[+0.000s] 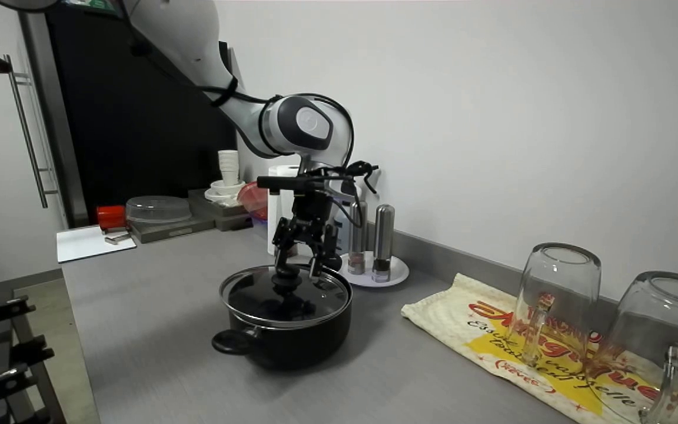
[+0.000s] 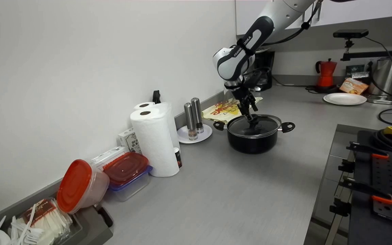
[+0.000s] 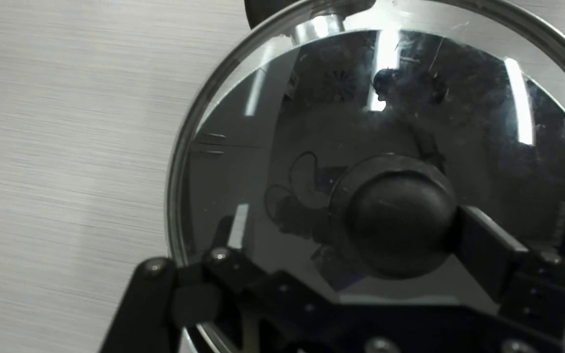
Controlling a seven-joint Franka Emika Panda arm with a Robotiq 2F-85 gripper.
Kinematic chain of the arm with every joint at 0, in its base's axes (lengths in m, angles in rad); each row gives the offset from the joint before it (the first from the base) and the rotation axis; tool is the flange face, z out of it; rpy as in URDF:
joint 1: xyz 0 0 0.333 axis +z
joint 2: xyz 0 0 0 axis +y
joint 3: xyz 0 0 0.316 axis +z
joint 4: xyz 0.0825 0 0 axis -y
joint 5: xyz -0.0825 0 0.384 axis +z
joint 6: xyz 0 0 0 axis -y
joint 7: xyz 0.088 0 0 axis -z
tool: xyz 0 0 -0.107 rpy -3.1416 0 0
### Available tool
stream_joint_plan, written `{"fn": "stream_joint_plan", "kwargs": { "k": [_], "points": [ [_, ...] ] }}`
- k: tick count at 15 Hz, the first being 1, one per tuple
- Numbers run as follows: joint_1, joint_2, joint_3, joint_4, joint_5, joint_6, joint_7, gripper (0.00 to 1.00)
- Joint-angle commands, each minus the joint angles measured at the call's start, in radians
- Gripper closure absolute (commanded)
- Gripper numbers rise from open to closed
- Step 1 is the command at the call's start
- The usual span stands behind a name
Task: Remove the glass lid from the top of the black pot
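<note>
- Nearest on worktop [image 2: 216,211] in an exterior view: grey box [image 2: 90,226], white plastic cutlery [image 2: 31,234] inside.
- Round clear tub [image 2: 96,190], red lid on, tipped sideways; contents unreadable.
- Just behind: rectangular clear tub [image 2: 133,188], blue rim, red cover on top.
- Paper towel rolls [image 2: 153,146], upright.
- Small white plate [image 2: 182,134] bearing two grinders [image 2: 190,119], both upright; pinkish fill in one, dark in the other.
- Black pot [image 2: 252,145], a handle each side; contents can't be told, reflections.
- Glass lid [image 2: 260,129] sits on top of pot, knob up.
- End effector [image 1: 298,270] at lid, fingers spread wide; one finger [image 3: 488,255] right beside black knob [image 3: 400,215], contact unclear, other finger well apart.
- Past pot: printed cloth [image 2: 218,110], two upturned glass mugs [image 1: 557,282] standing on it.
- Far end: white dish [image 2: 345,99], red moka pot [image 2: 326,72], steel kettle [image 2: 384,78].
</note>
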Motion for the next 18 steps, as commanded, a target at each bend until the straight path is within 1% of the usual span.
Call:
{"fn": "stream_joint_plan", "kwargs": {
  "k": [1, 2, 4, 5, 7, 8, 9, 10, 14, 18],
  "points": [
    [0.000, 0.029, 0.006, 0.061, -0.019, -0.057, 0.002, 0.00],
    [-0.001, 0.031, 0.007, 0.066, -0.020, -0.066, -0.001, 0.19],
    [-0.003, 0.036, 0.009, 0.077, -0.019, -0.082, -0.004, 0.34],
    [-0.004, 0.039, 0.011, 0.084, -0.017, -0.092, -0.004, 0.44],
    [-0.006, 0.043, 0.013, 0.095, -0.016, -0.106, -0.005, 0.57],
    [-0.006, 0.044, 0.013, 0.099, -0.016, -0.112, -0.006, 0.66],
    [-0.007, 0.046, 0.013, 0.103, -0.016, -0.116, -0.006, 0.72],
    [-0.008, 0.048, 0.013, 0.107, -0.015, -0.118, -0.006, 0.76],
    [-0.012, 0.048, 0.015, 0.115, -0.012, -0.128, -0.008, 0.76],
    [-0.006, -0.015, 0.037, 0.115, -0.002, -0.122, -0.034, 0.76]
  ]
}}
